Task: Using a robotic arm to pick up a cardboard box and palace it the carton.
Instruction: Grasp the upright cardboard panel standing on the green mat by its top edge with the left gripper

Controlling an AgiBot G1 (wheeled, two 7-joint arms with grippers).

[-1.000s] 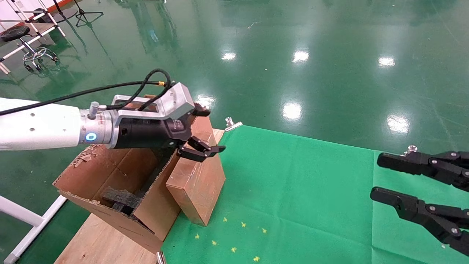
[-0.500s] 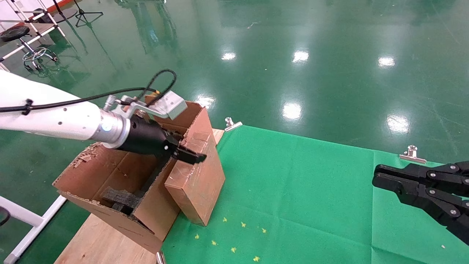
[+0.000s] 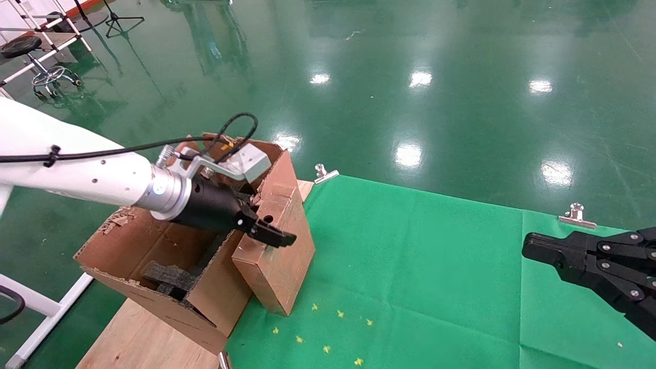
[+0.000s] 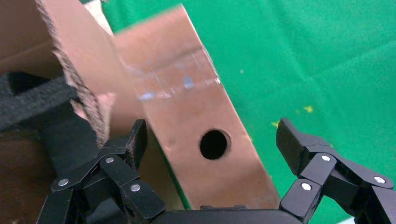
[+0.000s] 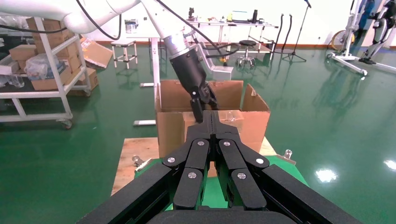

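- The carton (image 3: 154, 256) sits at the left end of my counter (image 3: 138, 338), on bare wood beside the green cloth (image 3: 410, 266), its flaps upright and ragged at the edges.
- In the carton I see black foam pieces (image 3: 169, 279) low in the near compartment, and my head view shows nothing else inside.
- The cardboard box (image 3: 277, 256) is outside the carton, leaning tilted against the carton's right-hand wall with its lower end on the green cloth.
- My left end effector (image 3: 269, 233), on the robotic arm (image 3: 102, 179), is at the upper part of that box, right at the carton's flap.
- My left wrist view shows what the head view does not: both fingers spread wide, one finger (image 4: 135, 140) on the carton side by the flap and the foam, the other over the cloth, with the box's face between them and neither clearly touching it.
- That view also shows a round hole (image 4: 214, 143) in the box's face and clear tape (image 4: 173, 84) across it.
- From my head camera only one black finger shows, so the spread is hard to judge there.
- My right end effector (image 5: 214, 122) hangs over the right of the cloth, fingers pressed together, cut off by the edge of the head view.
- The right wrist view hides most of the small box behind those fingers.
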